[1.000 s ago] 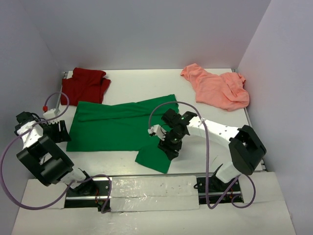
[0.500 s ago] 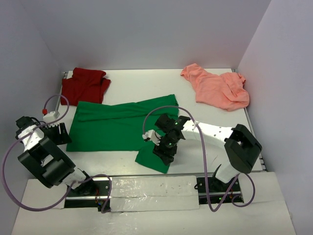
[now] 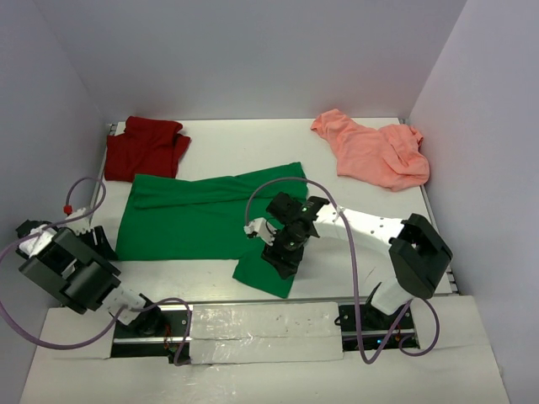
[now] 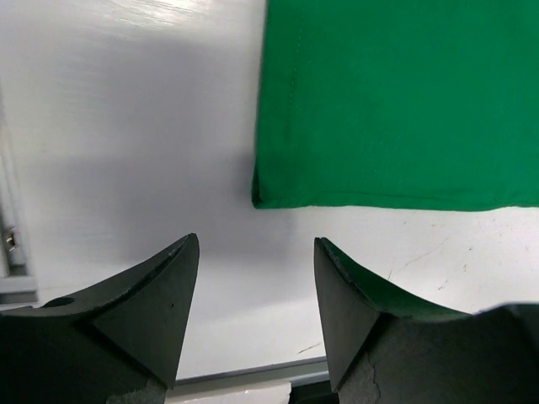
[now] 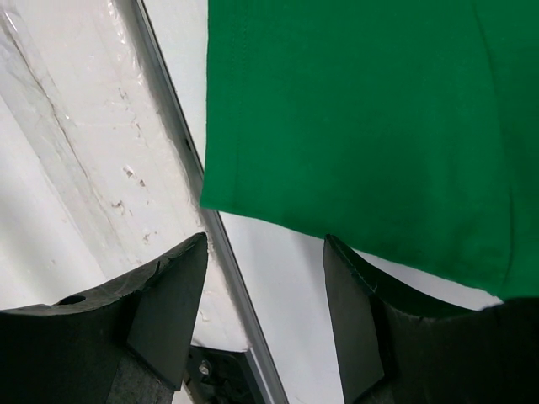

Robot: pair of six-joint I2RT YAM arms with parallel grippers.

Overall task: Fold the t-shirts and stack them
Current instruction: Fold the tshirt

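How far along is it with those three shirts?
Early days: nothing is stacked. The green t-shirt lies flat in the middle, seemingly partly folded, one flap sticking out. Both grippers are open and empty, the left gripper by its near left corner, the right gripper over the flap. The dark red t-shirt and salmon pink t-shirt lie bunched up at the back.

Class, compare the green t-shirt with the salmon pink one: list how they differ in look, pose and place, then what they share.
Colour: the green t-shirt is bright green, the salmon pink t-shirt pale pink. Pose: the green one lies spread flat; the pink one sits crumpled. Place: green lies mid-table, pink at the far right corner. Both are plain cloth on the white table.
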